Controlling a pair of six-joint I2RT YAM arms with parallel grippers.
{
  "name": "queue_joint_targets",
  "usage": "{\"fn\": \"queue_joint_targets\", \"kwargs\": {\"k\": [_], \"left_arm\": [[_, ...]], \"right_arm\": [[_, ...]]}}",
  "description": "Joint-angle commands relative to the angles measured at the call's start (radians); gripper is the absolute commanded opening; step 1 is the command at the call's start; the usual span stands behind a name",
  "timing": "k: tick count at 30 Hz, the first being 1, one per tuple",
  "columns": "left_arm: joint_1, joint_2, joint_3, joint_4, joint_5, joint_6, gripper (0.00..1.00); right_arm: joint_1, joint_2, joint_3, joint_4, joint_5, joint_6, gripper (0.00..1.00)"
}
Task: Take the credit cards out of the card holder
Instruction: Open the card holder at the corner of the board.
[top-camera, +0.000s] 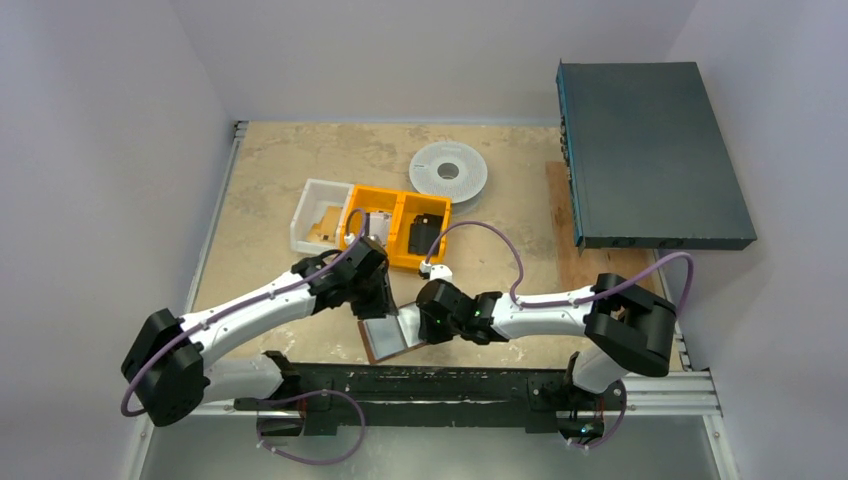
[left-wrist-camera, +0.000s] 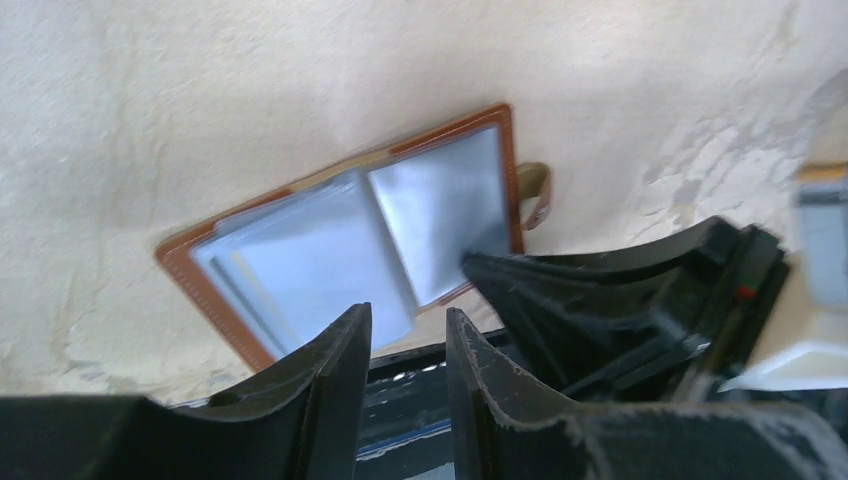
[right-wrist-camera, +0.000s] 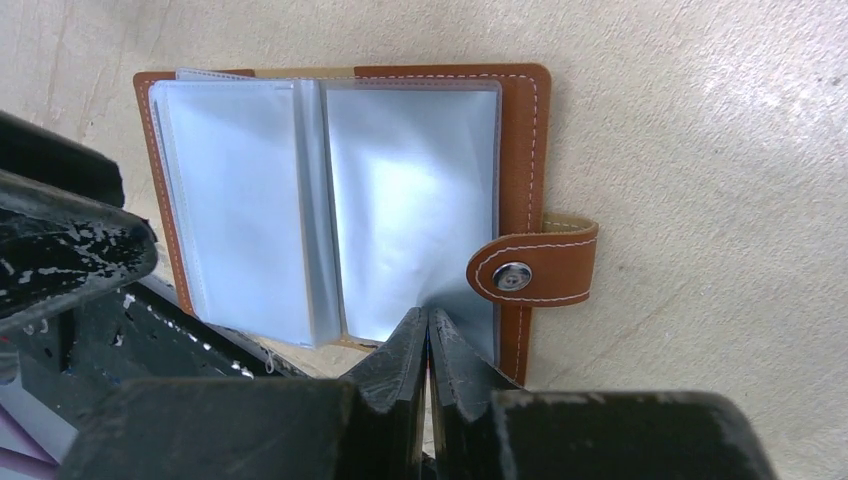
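The brown card holder (top-camera: 388, 338) lies open near the table's front edge, with its pale grey-blue plastic sleeves (right-wrist-camera: 400, 180) facing up and its snap strap (right-wrist-camera: 535, 268) on the right. The credit cards are hidden inside the sleeves. My right gripper (right-wrist-camera: 428, 318) is shut, its tips pinching the near edge of the right-hand sleeve, which puckers around them. My left gripper (left-wrist-camera: 408, 325) hovers over the far edge of the card holder, slightly open with nothing between its fingers. In the top view the left gripper (top-camera: 378, 300) and right gripper (top-camera: 424, 325) meet over the holder.
Behind the arms stand an orange bin (top-camera: 372, 205) holding a black item (top-camera: 425, 232), a white bin (top-camera: 302, 215) and a white spool (top-camera: 449, 172). A dark box (top-camera: 650, 150) overhangs a wooden board (top-camera: 570, 260) at the right. A black rail (top-camera: 450, 385) runs along the front edge.
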Motion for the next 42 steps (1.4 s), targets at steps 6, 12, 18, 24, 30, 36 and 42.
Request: {"fn": "queue_joint_targets", "kwargs": {"k": [6,12,18,24,30,36,42], "left_arm": [[0.000,-0.044,-0.111,-0.025,-0.067,0.008,0.30],[0.001,0.026,-0.102,0.022,-0.053,0.019,0.28],[0.000,0.076,-0.103,0.057,-0.050,0.024,0.27],[-0.001,0.111,-0.087,0.083,-0.014,0.028,0.27],[-0.001,0.156,-0.058,0.103,0.004,0.030,0.27],[-0.001,0.193,-0.045,0.121,0.028,0.042,0.27],[-0.001,0.219,-0.038,0.152,0.061,0.040,0.27]], "right_arm": [[0.001,0.021,-0.044,0.014,-0.027,0.032,0.04],[0.000,0.023,-0.047,0.015,-0.030,0.034,0.04],[0.000,0.020,-0.053,0.023,-0.033,0.035,0.04],[0.001,0.011,-0.058,0.036,-0.035,0.037,0.05],[0.001,-0.017,-0.047,0.028,-0.040,0.031,0.10],[0.001,-0.119,-0.020,-0.028,0.028,-0.002,0.21],[0.019,-0.130,0.017,-0.025,0.052,-0.056,0.39]]}}
